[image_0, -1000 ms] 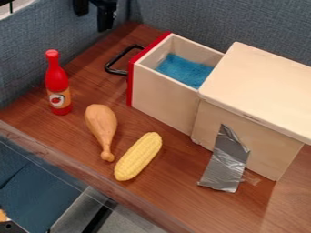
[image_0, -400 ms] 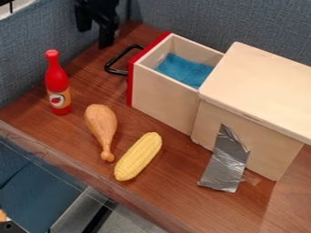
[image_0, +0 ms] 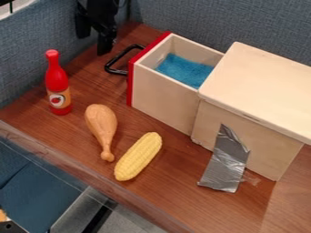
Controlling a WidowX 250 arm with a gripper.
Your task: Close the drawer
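Observation:
The black gripper [image_0: 94, 42] hangs at the top left, beside the back left wall, its two fingers apart with nothing between them. It is left of and slightly above the drawer's black handle [image_0: 114, 62], and a small gap separates them. The wooden drawer [image_0: 163, 95] stands pulled out of its box [image_0: 261, 86], with its red front facing left. Blue lining covers the drawer's floor.
A red bottle [image_0: 57, 86] stands upright at the left. A toy drumstick [image_0: 101, 125] and a yellow corn cob [image_0: 138, 156] lie in front of the drawer. Silver tape [image_0: 226, 161] runs from the box to the table.
The gripper has come down from the top edge, closer to the table and the handle's level. The drawer and the other objects have stayed put.

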